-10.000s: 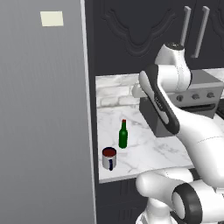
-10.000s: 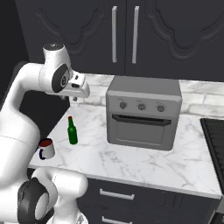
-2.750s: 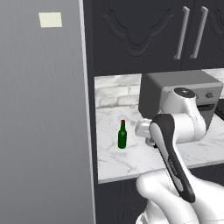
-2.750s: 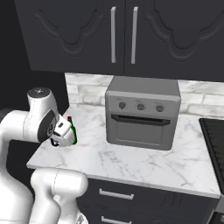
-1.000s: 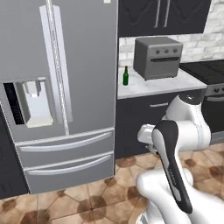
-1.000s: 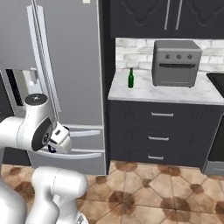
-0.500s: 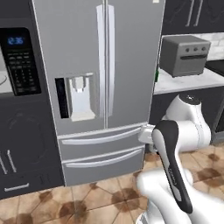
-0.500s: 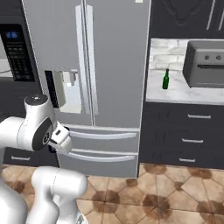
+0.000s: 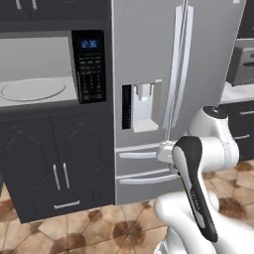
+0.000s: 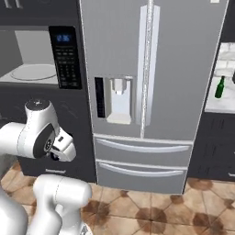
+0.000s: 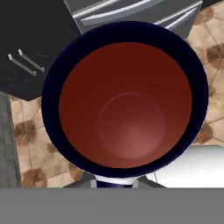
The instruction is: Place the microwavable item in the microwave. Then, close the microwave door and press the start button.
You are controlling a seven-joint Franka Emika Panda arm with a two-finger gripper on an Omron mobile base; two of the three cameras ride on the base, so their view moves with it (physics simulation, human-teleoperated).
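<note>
The microwavable item, a mug [image 11: 127, 100] with a dark red inside and dark blue rim, is seen from straight above in the hand view, over tiled floor. My gripper [image 10: 56, 155] is shut on it, held low beside the folded arm; the mug hides the fingers. The microwave [image 9: 34, 74] stands at the upper left with its cavity open to view and a round turntable [image 9: 31, 89] inside. Its black keypad panel [image 9: 89, 64] with a blue display sits on the cavity's right. The microwave door is out of view.
A steel french-door fridge [image 9: 163, 74] with a dispenser fills the middle, right of the microwave [image 10: 32, 59]. Dark cabinets [image 9: 54, 163] lie under the microwave. A green bottle [image 10: 221, 87] stands on the counter at far right, and a countertop oven [image 9: 243, 64] shows at the right edge.
The whole picture has shifted: the base has moved left, bringing the microwave into view and pushing fridge and counter rightward. The arm stays folded with the mug in its grip.
</note>
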